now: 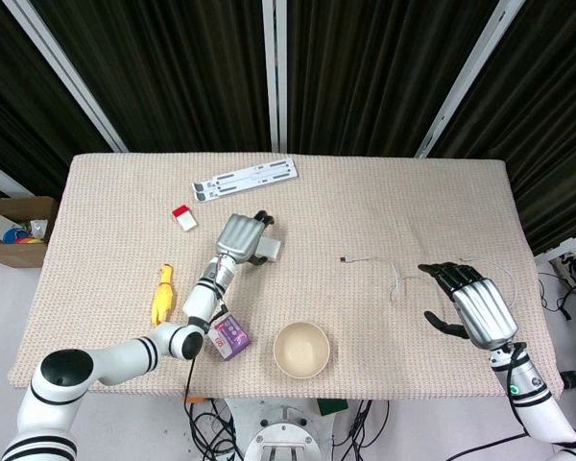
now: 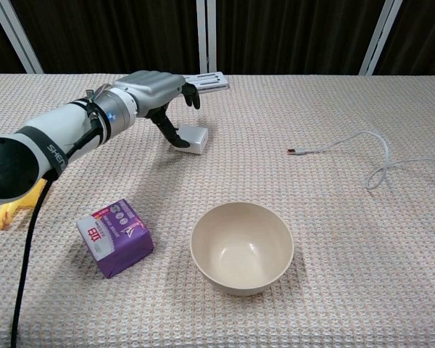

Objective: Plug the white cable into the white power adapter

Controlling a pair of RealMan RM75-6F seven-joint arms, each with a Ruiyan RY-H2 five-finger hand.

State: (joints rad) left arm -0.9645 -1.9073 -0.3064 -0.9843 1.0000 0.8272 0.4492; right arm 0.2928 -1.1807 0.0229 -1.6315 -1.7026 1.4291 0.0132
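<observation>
While the left hand (image 2: pixel 154 90) reaches over the middle-left of the beige woven bench (image 2: pixel 333 239), its fingers curl down onto the small white square power adapter (image 2: pixel 191 138). In the chest view a dark fingertip (image 2: pixel 175 137) touches the adapter's left side, and the adapter sits on the cloth. Whether the hand really grips it or only rests on it, I cannot tell. In the head view the same hand (image 1: pixel 239 236) covers only the left part of the adapter (image 1: pixel 268 250), w/ most of it visible.

The thin white cable (image 2: pixel 362 156) lies on the right part of the bench, well apart from the adapter. Its small plug end (image 2: pixel 298 151) points left, and the cord loops toward the right edge. In the head view the cable (image 1: pixel 396 280) is between the adapter and the right hand.

The right hand (image 1: pixel 472 303) shows only in the head view, at the near right of the bench, just beside the cable's loop. Its fingers are spread and hold nothing; it does not touch the cloth.

Other things: a round cream bowl (image 2: pixel 242 247) stands near the front centre, and a purple rectangular packet (image 2: pixel 114 236) is left of it. A yellow banana-shaped toy (image 1: pixel 161 294) lies at the left, a small red-and-white block (image 1: pixel 183 217) further back, and a long white flat strip (image 1: pixel 246 179) is at the far side.
</observation>
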